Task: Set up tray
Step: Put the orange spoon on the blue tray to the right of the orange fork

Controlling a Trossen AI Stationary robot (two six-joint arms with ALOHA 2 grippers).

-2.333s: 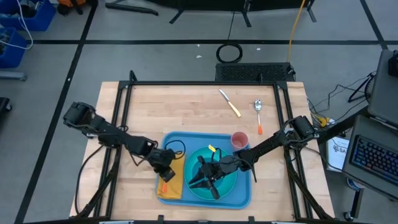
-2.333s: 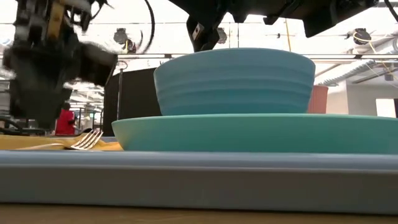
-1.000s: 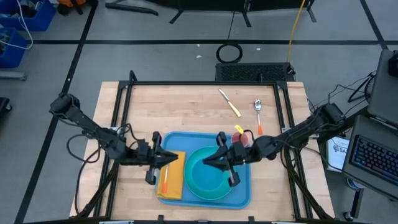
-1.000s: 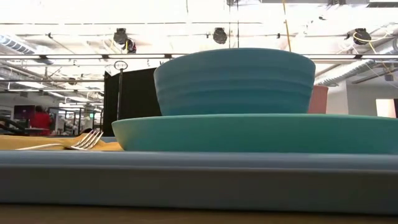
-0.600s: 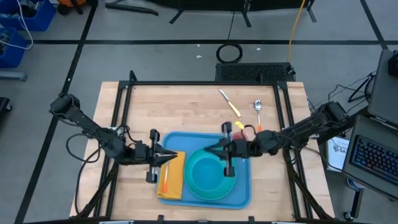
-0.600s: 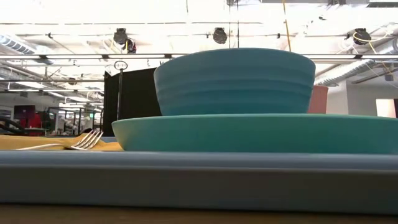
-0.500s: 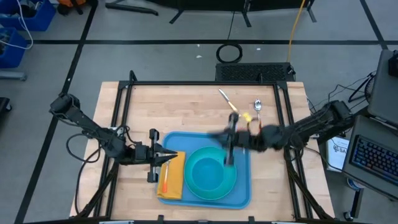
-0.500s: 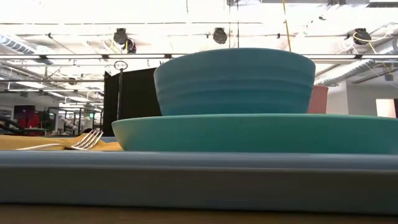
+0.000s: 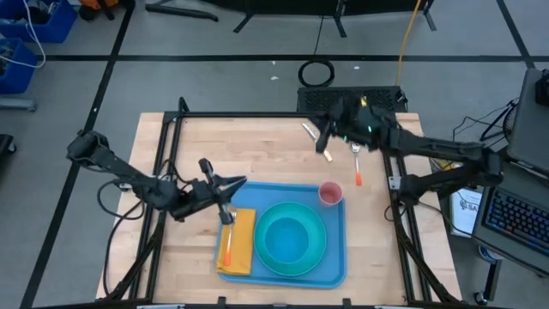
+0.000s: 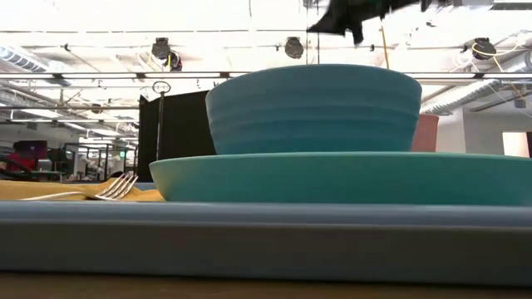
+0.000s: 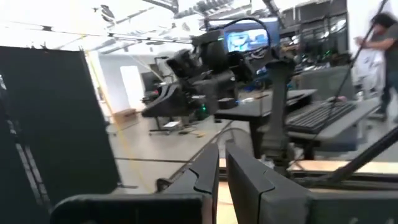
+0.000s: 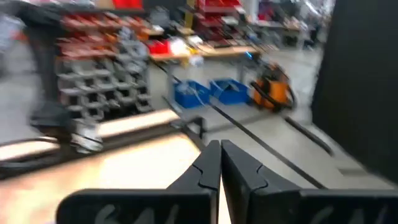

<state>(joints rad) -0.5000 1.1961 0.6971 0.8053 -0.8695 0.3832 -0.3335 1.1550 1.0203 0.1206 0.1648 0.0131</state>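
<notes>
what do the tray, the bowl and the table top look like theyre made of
Tray: likely plastic, matte light blue, with a moulded raised rim and rounded corners.
Bowl: turquoise, smooth with ribbed rings; glazed ceramic or hard plastic, can't tell which.
Table top: pale wood, showing plank seams and grain.

I see even bright overhead light, blown-out ceiling lamps (image 10: 291, 46) in my low view, soft shadows, my right wrist view motion-blurred, left wrist background smeared.
</notes>
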